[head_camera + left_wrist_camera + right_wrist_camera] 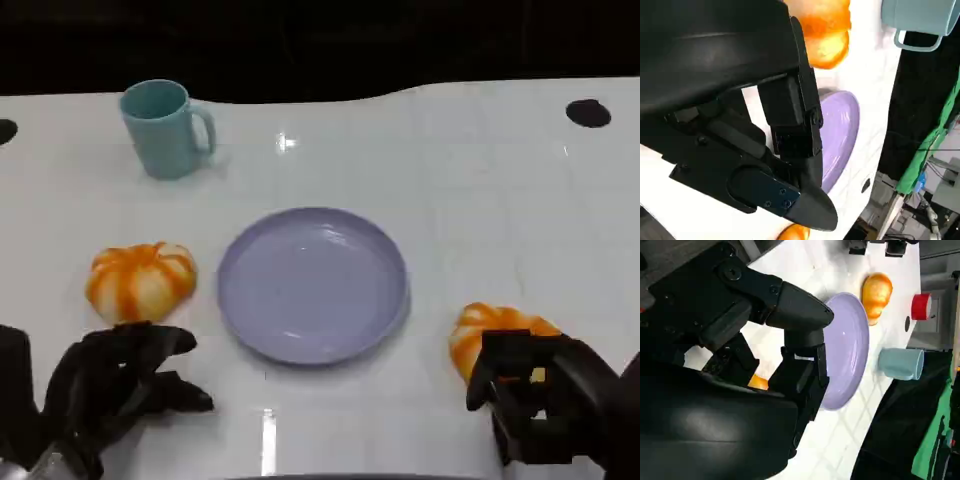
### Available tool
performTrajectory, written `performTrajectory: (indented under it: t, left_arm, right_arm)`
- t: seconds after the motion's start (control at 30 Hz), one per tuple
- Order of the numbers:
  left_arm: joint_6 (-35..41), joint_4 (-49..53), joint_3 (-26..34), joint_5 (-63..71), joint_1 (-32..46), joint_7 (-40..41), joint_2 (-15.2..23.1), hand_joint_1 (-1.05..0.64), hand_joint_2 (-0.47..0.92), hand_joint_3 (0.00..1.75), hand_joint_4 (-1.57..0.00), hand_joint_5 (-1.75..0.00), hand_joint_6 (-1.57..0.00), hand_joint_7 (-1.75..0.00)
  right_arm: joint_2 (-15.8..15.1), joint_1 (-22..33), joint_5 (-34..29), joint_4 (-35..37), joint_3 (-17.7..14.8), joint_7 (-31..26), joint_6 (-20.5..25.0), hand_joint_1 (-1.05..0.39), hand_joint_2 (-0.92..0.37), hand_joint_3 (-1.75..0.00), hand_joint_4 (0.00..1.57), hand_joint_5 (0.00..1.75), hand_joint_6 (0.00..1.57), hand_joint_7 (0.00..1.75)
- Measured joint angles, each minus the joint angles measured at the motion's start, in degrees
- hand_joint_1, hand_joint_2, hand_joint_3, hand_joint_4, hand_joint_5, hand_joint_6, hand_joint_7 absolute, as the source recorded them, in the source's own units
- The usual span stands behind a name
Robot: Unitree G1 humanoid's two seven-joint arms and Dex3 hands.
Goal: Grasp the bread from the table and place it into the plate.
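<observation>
- Right hand (545, 405) sits at the near right, fingers curled over 1 bread (478, 332); whether they grip it I cannot tell.
- Left hand (115, 385) rests with fingers spread and nothing in them, just short of the other bread (140, 280).
- The plate (312, 284) lies between both breads.
- The mug (163, 128) stands farthest.

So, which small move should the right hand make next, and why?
Probably close its fingers around the bread and lift. The right hand is already over that bread, and the purple plate beside it holds nothing yet.
</observation>
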Motion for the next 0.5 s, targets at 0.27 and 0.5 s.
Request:
performTrajectory:
  t: [0.27, 0.5]
  left_arm:
    - [-0.38, 0.26, -0.03, -0.02, -0.01, -0.1, 0.01, -1.0, 0.76, 0.0, -1.57, -0.48, -1.57, -0.19]
    - [-0.35, 0.25, -0.03, -0.02, -0.02, -0.05, 0.02, -1.0, 0.75, 0.0, -1.57, -0.48, -1.57, -0.19]
  right_arm:
    - [0.05, -0.02, -0.83, 0.03, -0.09, -0.02, -0.25, -0.8, -0.51, -1.23, 1.09, 1.61, 0.89, 1.5]
    - [0.11, -0.07, -1.08, 0.22, -0.26, 0.23, -0.96, -0.8, -0.51, -1.22, 1.08, 1.62, 0.89, 1.5]
